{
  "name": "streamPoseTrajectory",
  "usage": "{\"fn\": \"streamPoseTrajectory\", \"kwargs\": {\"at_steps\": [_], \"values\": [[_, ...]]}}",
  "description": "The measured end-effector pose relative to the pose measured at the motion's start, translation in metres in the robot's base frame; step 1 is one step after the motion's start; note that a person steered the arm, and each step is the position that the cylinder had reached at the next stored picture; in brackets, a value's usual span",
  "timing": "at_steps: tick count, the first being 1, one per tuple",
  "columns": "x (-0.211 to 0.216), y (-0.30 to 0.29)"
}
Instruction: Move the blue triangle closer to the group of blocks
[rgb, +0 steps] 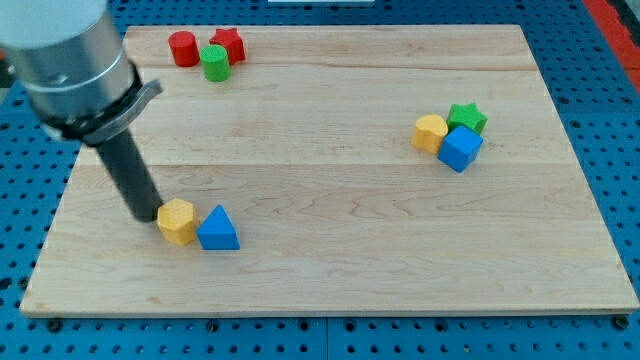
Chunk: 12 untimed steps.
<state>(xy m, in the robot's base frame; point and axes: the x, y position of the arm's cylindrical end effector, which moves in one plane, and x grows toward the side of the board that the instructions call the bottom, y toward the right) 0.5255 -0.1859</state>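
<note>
The blue triangle (218, 229) lies at the board's lower left, touching a yellow hexagon block (177, 221) on its left side. My tip (146, 214) rests just left of the yellow hexagon, close to or touching it. A group of three blocks sits at the view's right: a yellow block (431, 132), a green star (467, 117) and a blue cube (460, 148). Another group sits at the top left: a red cylinder (183, 48), a green cylinder (215, 62) and a red star (229, 44).
The wooden board (340, 270) lies on a blue pegboard surface. The arm's grey body (70, 55) covers the board's top left corner.
</note>
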Motion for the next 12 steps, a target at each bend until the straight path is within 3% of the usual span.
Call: {"fn": "streamPoseTrajectory", "kwargs": {"at_steps": [2, 3, 4, 5, 6, 7, 8, 10, 12], "values": [[0.009, 0.101], [0.025, 0.045], [0.049, 0.113], [0.04, 0.202], [0.011, 0.224], [-0.018, 0.22], [-0.013, 0.198], [-0.08, 0.175], [-0.056, 0.245]]}}
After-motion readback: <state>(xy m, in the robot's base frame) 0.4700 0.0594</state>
